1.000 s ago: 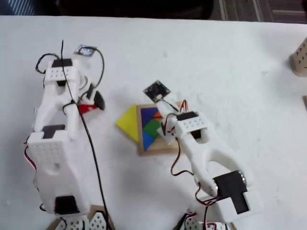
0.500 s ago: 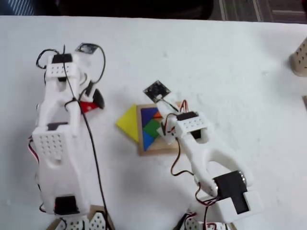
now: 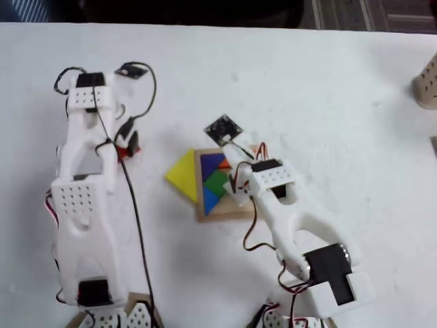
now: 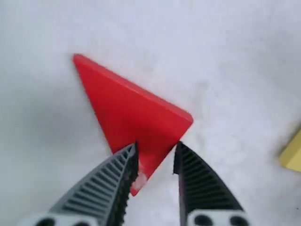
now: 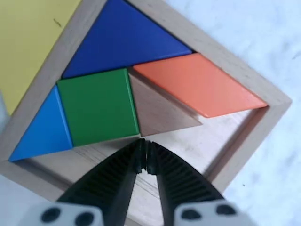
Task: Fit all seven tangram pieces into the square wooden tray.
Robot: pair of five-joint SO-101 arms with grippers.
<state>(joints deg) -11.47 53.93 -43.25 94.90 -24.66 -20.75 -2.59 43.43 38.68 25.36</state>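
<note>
The square wooden tray (image 3: pixel 202 213) (image 5: pixel 263 117) lies mid-table. In it sit a dark blue triangle (image 5: pixel 124 42), an orange parallelogram (image 5: pixel 197 84), a green square (image 5: pixel 96 106), a light blue triangle (image 5: pixel 42 134) and a wood-coloured triangle (image 5: pixel 160 113). A big yellow triangle (image 3: pixel 183 175) (image 5: pixel 33 42) rests on the table against the tray's left side. My right gripper (image 5: pixel 146 157) is shut and empty above the tray's bare floor, close to the wood-coloured triangle. To the left, a red triangle (image 3: pixel 130 149) (image 4: pixel 129 110) lies on the table, one corner beneath the open fingers of my left gripper (image 4: pixel 156 150).
A pale wooden block (image 3: pixel 427 82) stands at the table's right edge. Black cables (image 3: pixel 133 219) run along the left arm. Open white table lies beyond the tray and to its right.
The left arm has stretched farther from its base, and its jaw has closed in on the red triangle. The right arm and the tray have not moved.
</note>
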